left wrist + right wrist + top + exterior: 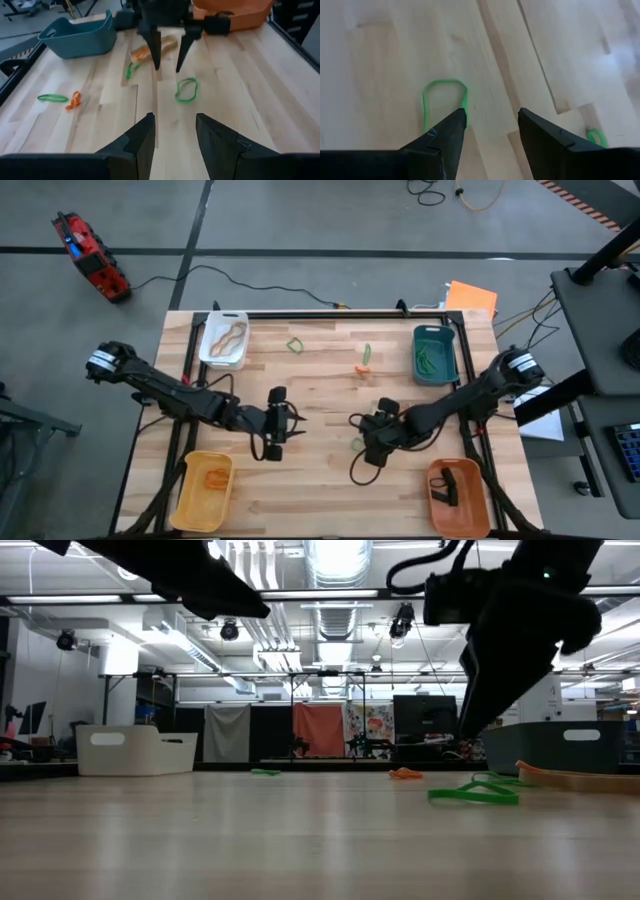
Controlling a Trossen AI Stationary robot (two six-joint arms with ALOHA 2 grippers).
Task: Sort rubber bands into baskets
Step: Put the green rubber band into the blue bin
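Observation:
A green rubber band [444,100] lies flat on the wooden table, just ahead of my right gripper [490,117], which slants down above it, open, without touching it. From the left wrist view that gripper [167,69] hangs over the same band [186,90]. My left gripper [175,135] is open, holds nothing and points at the right one from the table's left side [296,420]. More rubber bands lie loose: a green one [52,98], an orange one [74,100], another green one [131,70].
Four baskets stand at the table's corners: white [224,340] far left, teal [435,353] far right, yellow [205,488] near left, orange [458,495] near right. Bands lie inside them. The two grippers are close together at the table's middle.

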